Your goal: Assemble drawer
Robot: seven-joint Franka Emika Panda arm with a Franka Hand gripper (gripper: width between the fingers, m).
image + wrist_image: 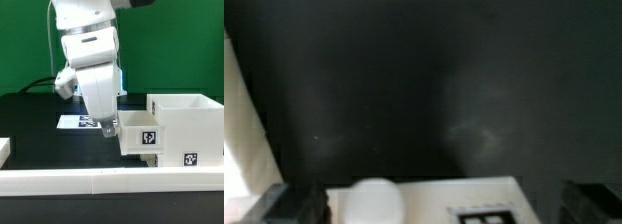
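Hovering with fingers spread wide and empty, the tool sits just left of the drawer shell on the tabletop.

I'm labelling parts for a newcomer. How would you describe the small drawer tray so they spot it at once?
Start at the big white hollow shell on the exterior view's right, standing against the white border rail. Pushed into its open side nearest the arm is the small tray, right under the open hand. Unlike the shell, it is low and has a tag on its side.
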